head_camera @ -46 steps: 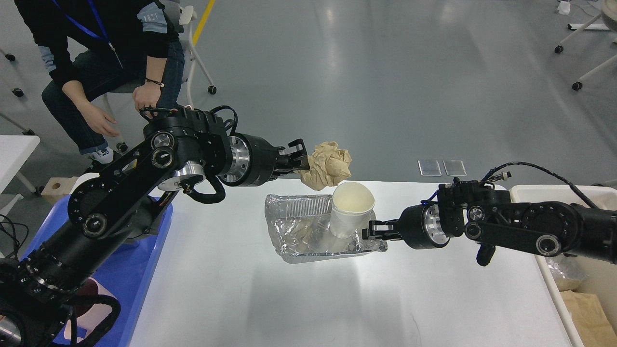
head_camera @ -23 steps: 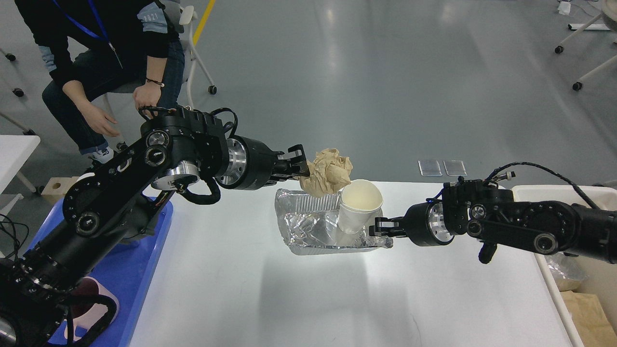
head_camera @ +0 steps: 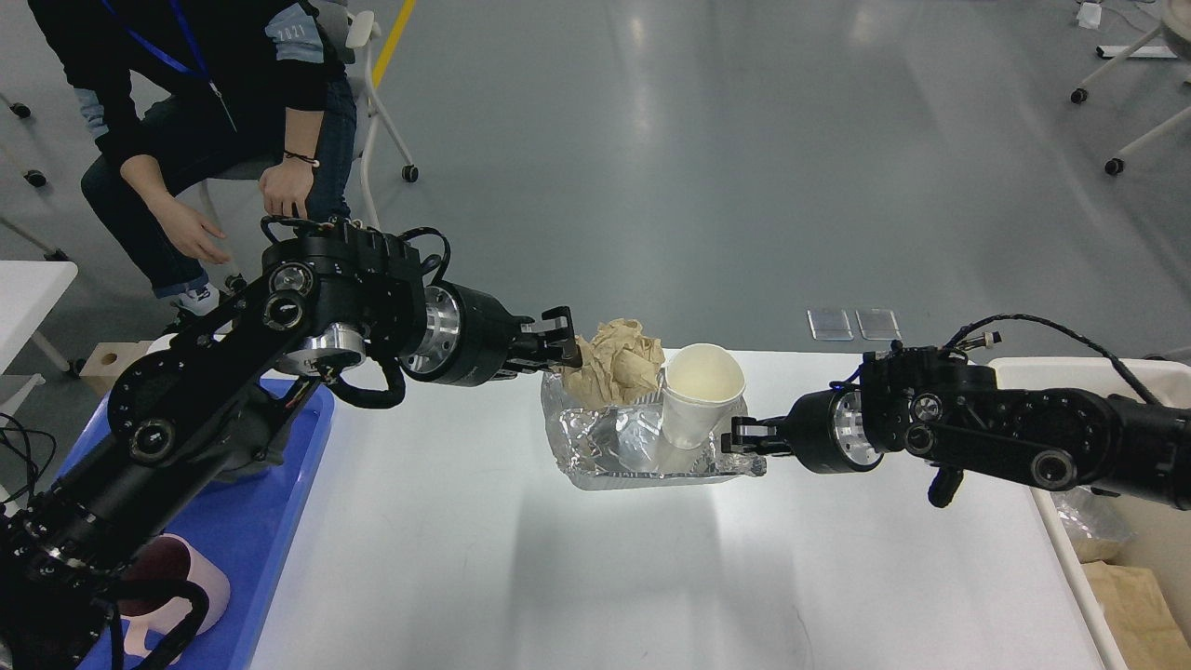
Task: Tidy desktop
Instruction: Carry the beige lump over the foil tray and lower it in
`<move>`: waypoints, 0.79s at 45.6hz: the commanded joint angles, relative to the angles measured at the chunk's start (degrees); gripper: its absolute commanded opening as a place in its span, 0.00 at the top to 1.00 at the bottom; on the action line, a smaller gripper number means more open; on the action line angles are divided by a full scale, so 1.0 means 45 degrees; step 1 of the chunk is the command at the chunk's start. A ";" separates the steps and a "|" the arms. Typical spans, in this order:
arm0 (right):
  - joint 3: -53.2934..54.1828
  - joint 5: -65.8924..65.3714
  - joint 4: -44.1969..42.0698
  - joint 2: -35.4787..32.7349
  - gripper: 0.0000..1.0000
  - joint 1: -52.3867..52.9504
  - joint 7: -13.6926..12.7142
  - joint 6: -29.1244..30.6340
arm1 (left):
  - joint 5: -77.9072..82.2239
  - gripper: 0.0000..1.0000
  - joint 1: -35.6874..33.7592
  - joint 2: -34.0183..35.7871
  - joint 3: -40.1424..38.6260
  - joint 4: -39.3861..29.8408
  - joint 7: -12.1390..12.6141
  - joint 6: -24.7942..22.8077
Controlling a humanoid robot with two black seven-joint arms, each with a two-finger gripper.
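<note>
The white desktop [head_camera: 558, 577] fills the lower middle of the head view. My left gripper [head_camera: 564, 346] is shut on a crumpled ball of brown paper [head_camera: 616, 363] and holds it over the far left corner of a foil tray [head_camera: 614, 445]. My right gripper [head_camera: 740, 442] is shut on the tray's right rim and holds the tray lifted above the desktop. A white paper cup [head_camera: 700, 393] stands tilted inside the tray at its right end.
A blue plastic tray [head_camera: 251, 521] with a pink-and-maroon cup [head_camera: 172, 582] lies at the left edge. A cream bin [head_camera: 1098, 549] with brown paper stands at the right. A seated person [head_camera: 186, 112] is at the far left.
My right gripper has carried the foil tray with the cup to the right. My left gripper has lowered the brown paper ball slightly toward the tray's far left corner.
</note>
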 commanded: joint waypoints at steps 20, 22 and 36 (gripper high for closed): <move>0.0072 0.0000 0.0097 -0.0059 1.00 0.0057 0.0007 0.0000 | 0.0018 0.82 0.0414 0.0280 0.0031 0.0781 0.0000 -0.0190; 0.0111 0.0000 0.0117 -0.0078 1.00 0.0096 0.0007 0.0000 | 0.0018 0.82 0.0414 0.0241 0.0031 0.0800 0.0000 -0.0190; 0.0170 0.0000 0.0136 -0.0059 1.00 0.0233 0.0007 0.0000 | 0.0116 0.82 0.0414 -0.0305 0.0031 0.1463 0.0000 -0.0171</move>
